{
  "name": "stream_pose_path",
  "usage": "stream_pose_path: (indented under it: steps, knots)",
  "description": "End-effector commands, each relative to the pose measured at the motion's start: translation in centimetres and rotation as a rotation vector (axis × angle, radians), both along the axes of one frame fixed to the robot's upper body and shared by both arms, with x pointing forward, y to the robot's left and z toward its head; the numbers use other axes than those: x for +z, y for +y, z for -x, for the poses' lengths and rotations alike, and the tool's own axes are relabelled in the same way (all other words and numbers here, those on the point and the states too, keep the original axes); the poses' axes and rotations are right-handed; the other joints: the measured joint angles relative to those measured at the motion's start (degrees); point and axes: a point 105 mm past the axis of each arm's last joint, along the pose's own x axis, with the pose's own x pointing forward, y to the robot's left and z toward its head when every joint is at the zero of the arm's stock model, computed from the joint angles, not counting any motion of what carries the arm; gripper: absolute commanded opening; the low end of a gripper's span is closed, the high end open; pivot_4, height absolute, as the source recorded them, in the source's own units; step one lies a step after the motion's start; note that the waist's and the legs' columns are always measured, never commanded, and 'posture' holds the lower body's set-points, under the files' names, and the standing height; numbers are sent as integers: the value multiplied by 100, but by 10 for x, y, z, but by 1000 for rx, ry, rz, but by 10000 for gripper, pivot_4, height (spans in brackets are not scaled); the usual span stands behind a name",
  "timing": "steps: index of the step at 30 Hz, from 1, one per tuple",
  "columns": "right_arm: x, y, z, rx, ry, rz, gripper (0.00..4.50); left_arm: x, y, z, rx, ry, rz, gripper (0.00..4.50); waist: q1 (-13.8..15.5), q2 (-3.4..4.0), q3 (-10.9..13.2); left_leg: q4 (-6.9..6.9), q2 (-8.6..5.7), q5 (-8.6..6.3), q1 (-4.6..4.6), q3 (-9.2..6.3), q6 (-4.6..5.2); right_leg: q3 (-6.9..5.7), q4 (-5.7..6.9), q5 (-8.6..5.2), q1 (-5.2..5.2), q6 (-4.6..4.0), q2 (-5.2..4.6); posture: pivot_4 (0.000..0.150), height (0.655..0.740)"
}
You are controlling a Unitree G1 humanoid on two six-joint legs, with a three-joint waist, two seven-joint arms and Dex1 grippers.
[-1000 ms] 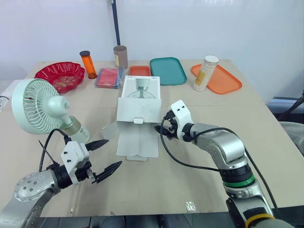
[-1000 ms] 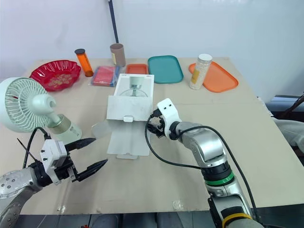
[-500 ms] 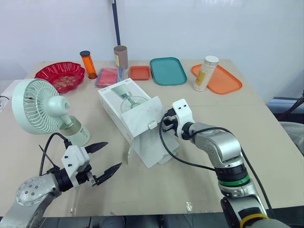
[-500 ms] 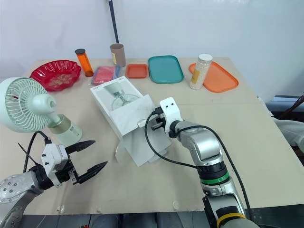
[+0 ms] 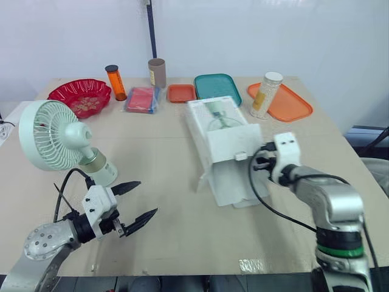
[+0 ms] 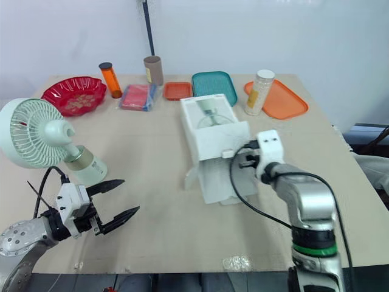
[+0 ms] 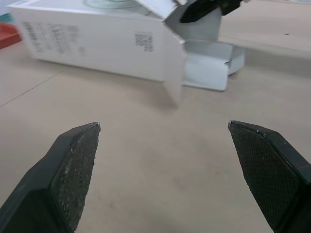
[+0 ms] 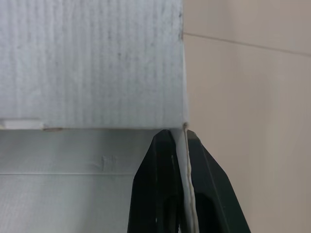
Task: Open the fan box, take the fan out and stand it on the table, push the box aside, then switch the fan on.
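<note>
Right gripper (image 5: 260, 163) pinches the box (image 5: 220, 128) flap; a hard drag could tear it or hit the jar (image 5: 265, 94). Left gripper (image 5: 146, 198) gapes wide, empty, near the fan (image 5: 48, 135)

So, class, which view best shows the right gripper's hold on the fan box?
Right wrist view: the right gripper pinches a flap of the fan box. The eye views show it from above; the left wrist view, from afar.

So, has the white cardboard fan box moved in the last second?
Yes. The box slid to the robot's right: from before the small orange tray to before the teal tray.
</note>
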Motion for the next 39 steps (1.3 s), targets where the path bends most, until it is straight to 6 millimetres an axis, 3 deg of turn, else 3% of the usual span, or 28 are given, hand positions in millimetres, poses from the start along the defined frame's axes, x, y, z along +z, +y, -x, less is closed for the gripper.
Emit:
stream_pose_path:
  steps: [1, 7, 14, 17, 21, 22, 23, 26, 30, 33, 37, 39]
  knots:
    - [8, -31, 18, -96, -10, -12, 378, 5, 4, -4, -10, -20, -3, 45000, -7, 0, 0, 0, 0, 0, 0, 0, 0, 0, 0, 0, 0, 1, 0, 1500, 7400]
    - [17, -72, 45, -225, -23, -43, 378, 0, 5, -13, -59, -7, -13, 45000, -14, 4, 0, 0, 2, 0, 1, 1, 1, 1, 0, -16, -1, 26, 4, 1500, 7400]
    - [9, -99, 68, -278, -4, -12, 378, -1, 2, -24, -112, -13, -19, 45000, -16, 5, 0, 0, 1, -2, 1, 3, 4, 2, 0, -16, 0, 26, 3, 1500, 7400]
    - [7, -102, 72, -274, -1, -13, 8076, -2, 1, -26, -125, -14, -17, 45000, -19, 6, -1, 0, 2, -2, 4, 6, 4, 7, 0, -16, 0, 27, 5, 1500, 7400]
    - [9, -101, 79, -232, -6, -12, 26964, -5, -2, -26, -144, -10, -14, 45000, -15, 6, -1, 0, 2, -2, 3, 7, 4, 8, 0, -16, 0, 26, 5, 1500, 7400]
    - [12, -100, 83, -184, -13, 17, 29786, -5, -3, -26, -148, -9, -14, 45000, -12, 7, -1, 0, 2, -2, 3, 7, 4, 8, 0, -16, 0, 26, 5, 1500, 7400]
    - [16, -98, 87, -132, -24, 41, 37915, -5, -3, -26, -150, -9, -13, 45000, -11, 10, -2, 0, 1, -2, 2, 7, 5, 8, 0, -16, 0, 27, 4, 1500, 7400]
    - [31, -93, 100, 19, -63, 96, 43925, -6, -3, -27, -154, -10, -15, 45000, 3, 12, -2, 0, -4, -4, 1, 7, 8, 8, 0, -23, 2, 38, 0, 1500, 7400]
    - [61, -118, 107, 5, -106, 235, 43925, -7, 0, -27, -153, -7, -23, 45000, -23, 7, 0, 3, -3, -4, 3, 11, 8, 13, 0, -27, 12, 48, 0, 1500, 7400]
    - [87, -106, 104, 94, -196, 229, 43925, -9, 3, -25, -150, 1, -29, 45000, -32, 6, 0, -2, 6, -5, 8, 25, 9, 25, 0, -26, 26, 44, 11, 1500, 7400]
    - [122, -55, 99, 369, -380, 199, 43925, -11, 5, -25, -145, 5, -34, 45000, -24, 5, 2, -3, 12, -7, 7, 27, 12, 29, 0, -27, 26, 43, 19, 1500, 7400]
    - [129, -15, 88, 534, -469, 139, 43925, -11, 5, -26, -134, -3, -29, 45000, -17, 2, 5, -3, 11, -7, 5, 27, 13, 30, 0, -28, 25, 45, 17, 1500, 7400]
